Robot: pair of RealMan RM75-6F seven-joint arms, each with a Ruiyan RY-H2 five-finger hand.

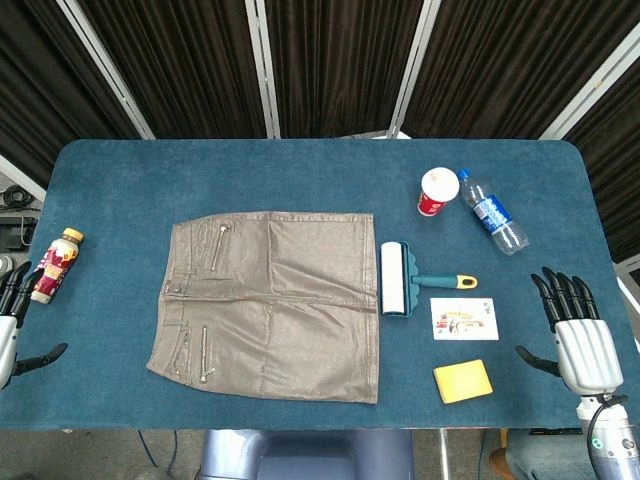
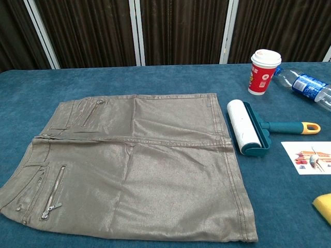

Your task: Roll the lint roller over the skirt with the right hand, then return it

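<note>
Lint roller [image 1: 396,279] lies just beside the skirt's [image 1: 268,303] edge; both hands' fingers [image 1: 565,294] apart, holding nothing.

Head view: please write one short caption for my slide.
Both hands open at table edges, left and right; lint roller lies untouched beside the flat skirt.

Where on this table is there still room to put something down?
The far strip of blue table beyond the skirt is bare, as is the patch between skirt and brown bottle. The right side is crowded: lint roller, red cup, water bottle, card, yellow sponge.
</note>
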